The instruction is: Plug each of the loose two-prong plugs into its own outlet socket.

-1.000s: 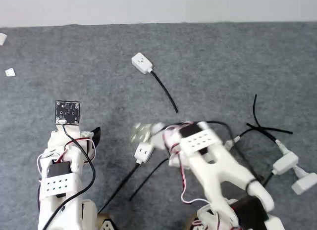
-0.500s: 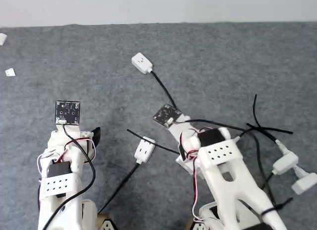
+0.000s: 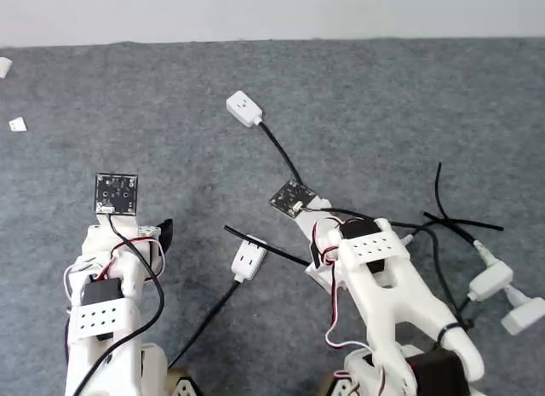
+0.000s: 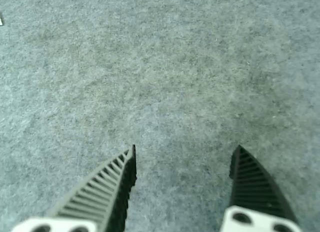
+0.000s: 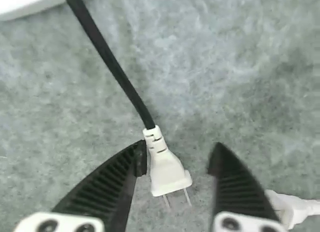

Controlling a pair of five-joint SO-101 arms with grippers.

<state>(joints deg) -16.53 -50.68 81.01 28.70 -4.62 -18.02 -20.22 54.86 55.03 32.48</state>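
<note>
Right wrist view: your right gripper (image 5: 181, 147) gapes around the white plug (image 5: 167, 172), holding nothing; close on its body next.

This looks like a robot lab or test room, not a home. The worktop (image 3: 409, 98) is covered with a plain grey fuzzy mat and ends at a bare white wall (image 3: 272, 13). The left arm (image 3: 106, 315) and the right arm (image 3: 383, 285) are white plastic with bare red, white and black wires and small camera boards (image 3: 116, 193) on them, and white outlet sockets (image 3: 243, 108) on black cords (image 3: 281, 157) lie loose on the mat.
</note>
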